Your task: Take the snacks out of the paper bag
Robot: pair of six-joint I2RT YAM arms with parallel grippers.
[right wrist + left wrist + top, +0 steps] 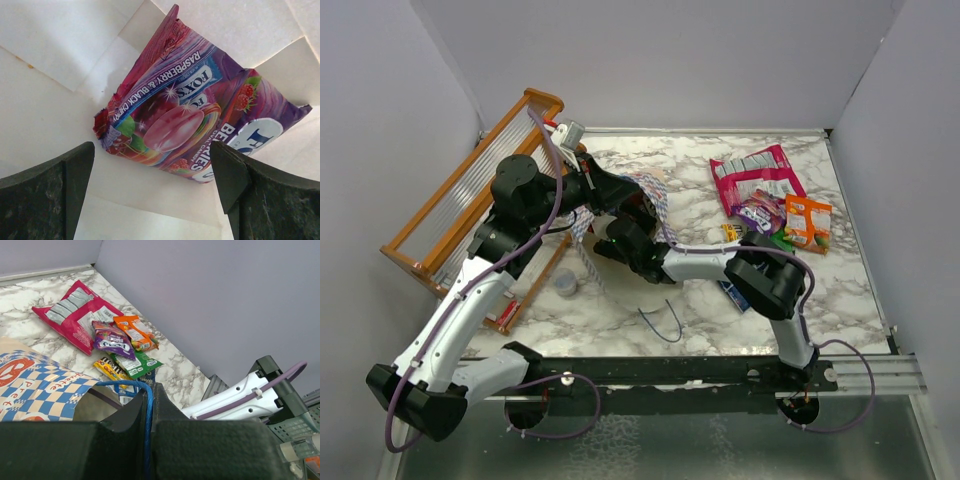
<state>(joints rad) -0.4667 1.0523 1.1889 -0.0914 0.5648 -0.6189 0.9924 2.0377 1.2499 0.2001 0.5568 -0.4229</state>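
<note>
The paper bag (652, 192), blue-and-white checkered, lies on its side under both arms. My left gripper (148, 412) is shut on its thin blue string handle (148, 395). My right gripper (151, 165) is inside the bag's cream interior (55, 100), open. A purple-red candy packet (200, 110) lies just past its fingertips (82, 160), untouched. Other snacks lie on the table at the right: a pink-red pouch (755, 175), a purple wrapper (758, 213), an orange wrapper (808, 222), a green wrapper (135, 362), a yellow bar (109, 371) and a blue packet (732, 292).
An orange wooden rack (470, 205) leans at the left wall. A small grey-blue cup (566, 285) stands near the left arm. A loose blue string loop (663, 320) lies on the marble table (620, 320). Grey walls close in the back and sides.
</note>
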